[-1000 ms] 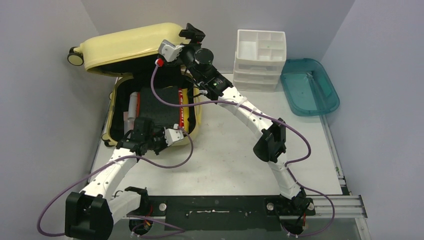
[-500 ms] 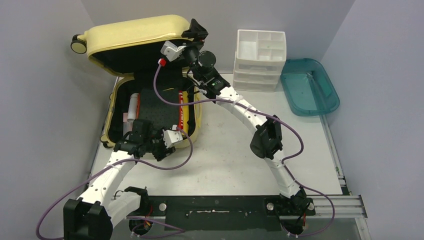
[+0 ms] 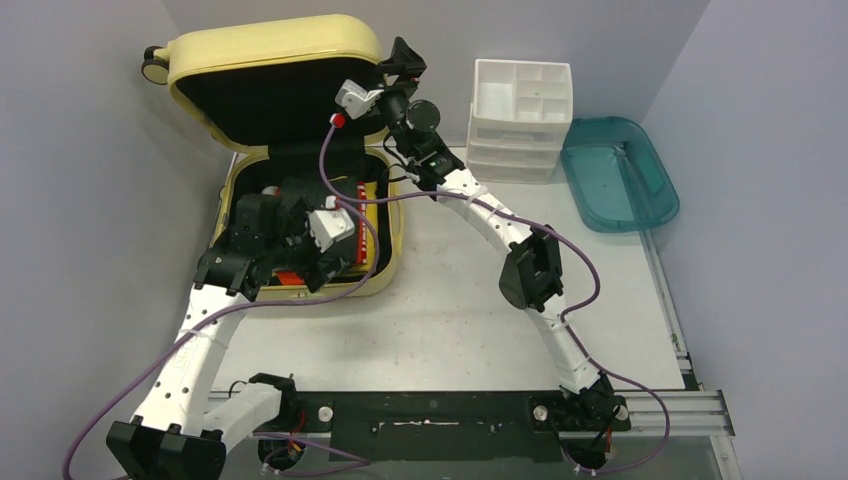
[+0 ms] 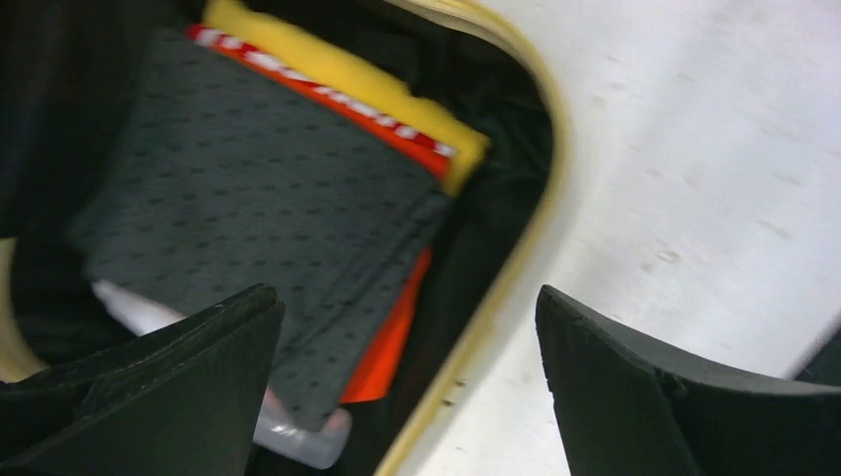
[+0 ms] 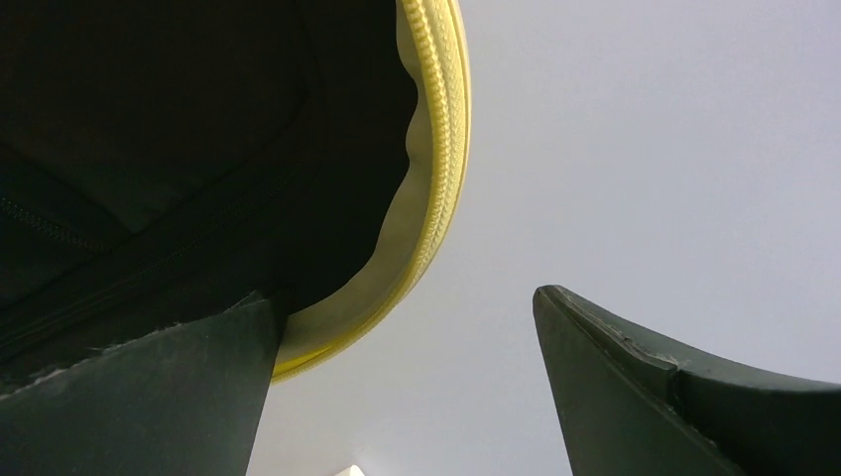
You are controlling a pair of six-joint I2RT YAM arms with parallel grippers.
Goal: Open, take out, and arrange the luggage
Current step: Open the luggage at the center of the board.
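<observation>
The luggage [image 3: 270, 45] is a pale-yellow hard-shell suitcase, open at the back left. Its black-lined lid stands raised. Its base [image 3: 392, 235] lies on the table. My right gripper [image 3: 400, 62] is open at the lid's right edge. In the right wrist view one finger [image 5: 149, 397] sits against the black lining beside the yellow zipper rim [image 5: 441, 149]. My left gripper [image 3: 290, 262] hovers open over the base's near right corner and holds nothing. Below the left gripper [image 4: 407, 297] lie a grey dotted cloth [image 4: 258, 188], a yellow item [image 4: 327, 69] and an orange-red item [image 4: 392, 337].
A white drawer organizer [image 3: 520, 115] stands at the back, right of the lid. A teal plastic tray [image 3: 620, 170] lies beside it against the right wall. The lid's wheel [image 3: 153, 68] is close to the left wall. Purple cables loop over the base.
The lid has swung further open, and my right gripper moved with it. My left gripper opened and moved from the base's near rim to above its contents.
</observation>
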